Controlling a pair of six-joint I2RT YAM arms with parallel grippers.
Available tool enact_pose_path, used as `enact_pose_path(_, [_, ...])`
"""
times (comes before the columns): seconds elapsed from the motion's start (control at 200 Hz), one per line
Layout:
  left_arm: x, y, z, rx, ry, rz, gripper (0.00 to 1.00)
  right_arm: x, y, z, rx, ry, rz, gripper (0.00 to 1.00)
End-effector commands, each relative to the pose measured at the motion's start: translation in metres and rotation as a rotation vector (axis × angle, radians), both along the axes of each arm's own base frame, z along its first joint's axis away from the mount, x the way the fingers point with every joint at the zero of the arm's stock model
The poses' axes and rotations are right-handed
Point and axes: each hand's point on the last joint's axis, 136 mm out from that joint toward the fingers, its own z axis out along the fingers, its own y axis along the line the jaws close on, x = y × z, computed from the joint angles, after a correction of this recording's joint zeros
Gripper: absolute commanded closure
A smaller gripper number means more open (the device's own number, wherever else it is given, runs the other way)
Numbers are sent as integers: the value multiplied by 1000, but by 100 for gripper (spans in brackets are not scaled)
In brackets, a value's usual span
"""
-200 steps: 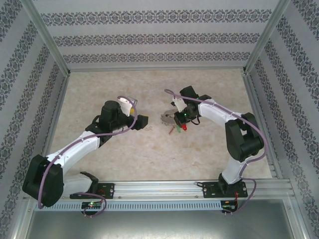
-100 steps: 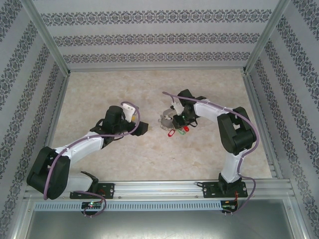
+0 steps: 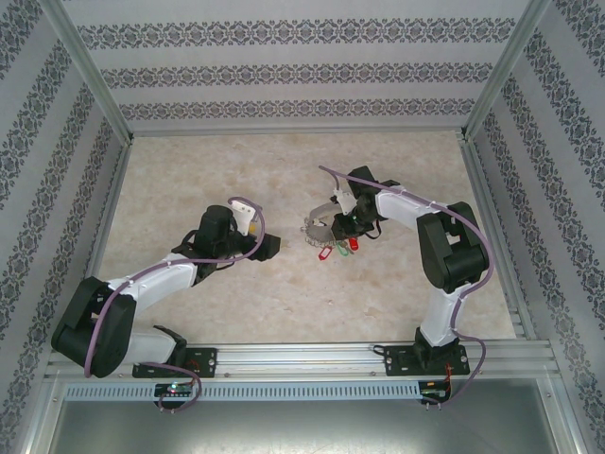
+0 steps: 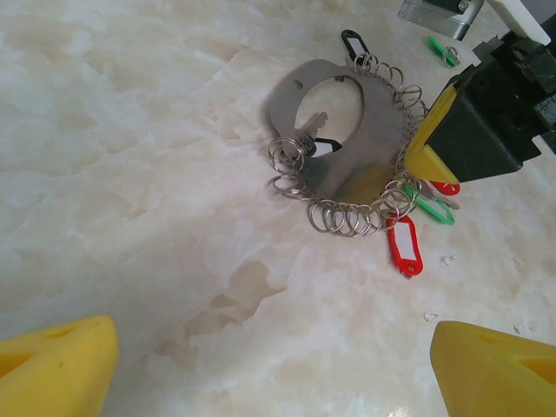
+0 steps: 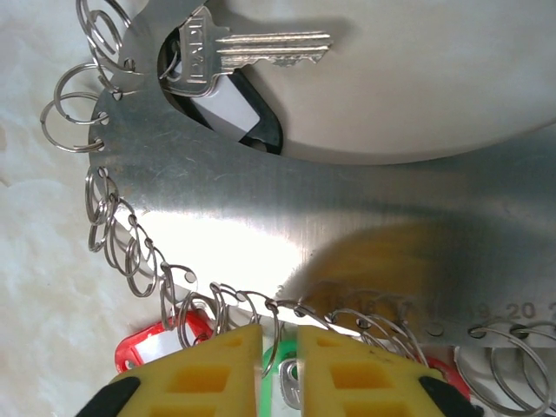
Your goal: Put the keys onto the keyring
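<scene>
Right tool is down on the keyring, its yellow fingers drawn almost together over the ringed rim. It looks still slightly open at that edge, with a split ring running into the slit between them. The keyring lies flat on the worktop mid-table, between the two arms, a thin metal plate with a big hole and small rings strung along its border. A red key and a green key hang off the near rim just beside the right tool, and a silver key with a black tag sits in the hole. Another green one lies apart at the far side and looks loose, though I can't be sure. Left tool hovers near the plate, fingers spread wide, holding nothing. Now the dangers. A pinch there would be on a thin, slick edge, so any sideways pull could let the plate slide out or swing round on the smooth marble. The rings are crowded and fine, so broad fingers coming in could catch several at once, or push the plate instead of opening one ring. The keys are far smaller than either tool and lie flat, so a grab could nudge one away rather than lift it. And both tools would be working at the same rim, so a careless approach from the left could knock the right one aside or sweep off the keys already hung.
</scene>
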Motion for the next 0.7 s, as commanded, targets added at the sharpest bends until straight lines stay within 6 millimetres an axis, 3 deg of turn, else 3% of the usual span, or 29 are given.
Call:
enact_pose_path(0.0, [6, 4, 4, -18, -22, 24, 7, -4, 6, 1, 29, 41, -2, 79])
enact_pose_path(0.694, [-1, 11, 3, -10, -19, 53, 7, -12, 4, -12, 6, 103, -51, 85])
